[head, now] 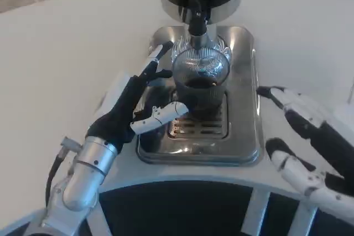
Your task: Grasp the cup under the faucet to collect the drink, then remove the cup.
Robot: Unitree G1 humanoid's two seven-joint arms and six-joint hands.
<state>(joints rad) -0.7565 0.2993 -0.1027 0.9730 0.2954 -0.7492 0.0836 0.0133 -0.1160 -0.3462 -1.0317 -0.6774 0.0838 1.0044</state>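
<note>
Cup (200,84): upright on the drip tray (246,109) under the faucet (197,23), dark drink inside | My left hand (141,100): nearer, fingers spread around the cup's left side | My right hand (310,147): spread, holding nothing, near the surface's (66,53) front edge

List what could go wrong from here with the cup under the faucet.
1. The cup already holds dark drink; if the faucet is running, it may overflow onto the drip tray.
2. The left hand has fingers at the cup's side, but a firm grip is not plain; pulling away could tip it.
3. The faucet sits close over the rim; lifting straight up might knock it and spill.
</note>
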